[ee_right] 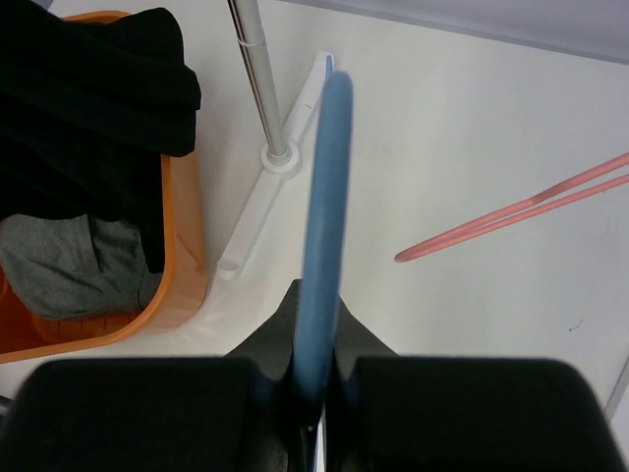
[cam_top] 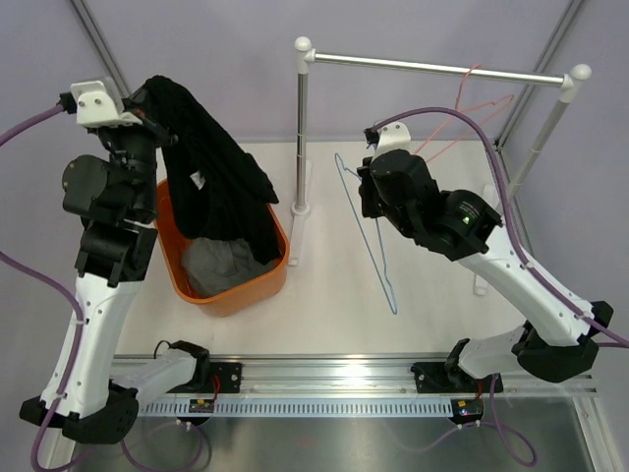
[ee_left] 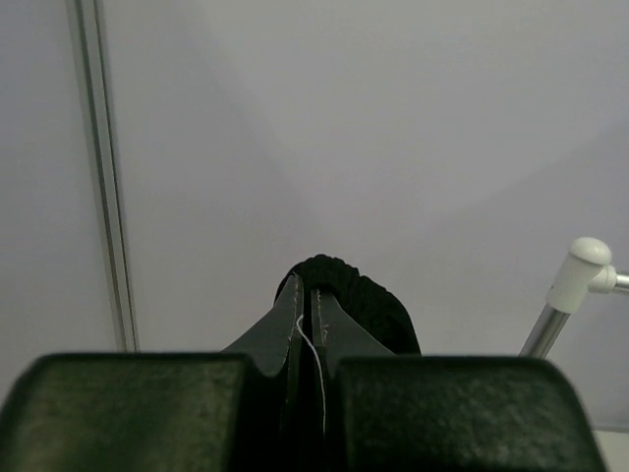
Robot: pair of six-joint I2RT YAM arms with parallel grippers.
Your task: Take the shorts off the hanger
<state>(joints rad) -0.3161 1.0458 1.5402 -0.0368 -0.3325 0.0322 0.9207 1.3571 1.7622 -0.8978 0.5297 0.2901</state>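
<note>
My left gripper [cam_top: 149, 98] is raised high at the left and shut on the black shorts [cam_top: 221, 177], which hang down into the orange basket [cam_top: 232, 292]. In the left wrist view the black cloth [ee_left: 378, 305] bulges past my shut left gripper [ee_left: 304, 305]. The grey shorts [cam_top: 221, 265] lie in the basket, also seen in the right wrist view [ee_right: 69, 265]. My right gripper [cam_top: 369, 192] is shut on the bare blue hanger [cam_top: 371, 241], held above the table; its blue wire [ee_right: 324, 197] runs between my right gripper [ee_right: 316, 324] jaws.
A clothes rail [cam_top: 432, 69] on silver posts stands at the back, with a pink hanger [cam_top: 472, 113] on it, also in the right wrist view [ee_right: 531, 211]. The rail's left post [cam_top: 302, 128] stands between the basket and the blue hanger.
</note>
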